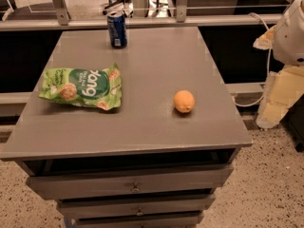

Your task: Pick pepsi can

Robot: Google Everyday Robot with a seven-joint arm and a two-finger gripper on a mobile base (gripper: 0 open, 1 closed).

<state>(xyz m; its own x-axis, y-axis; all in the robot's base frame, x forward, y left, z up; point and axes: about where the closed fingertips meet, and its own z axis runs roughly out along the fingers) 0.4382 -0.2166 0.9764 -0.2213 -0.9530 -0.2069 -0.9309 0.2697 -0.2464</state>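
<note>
Green and crinkled, the snack bag (80, 88) lies flat, well left of the orange (184, 101). Next comes the pepsi can (117, 30), well behind the orange and to its left. It stands upright with its long axis vertical and silver top up, and nothing touches it. Right of the orange, off the grey drawer cabinet (152, 65), a white rounded part of the robot arm (289, 30) shows. The gripper is in frame, and it is fully apart. The reach looks not yet begun. Next, the gripper likely must cross behind the orange and meet the can's side level.
</note>
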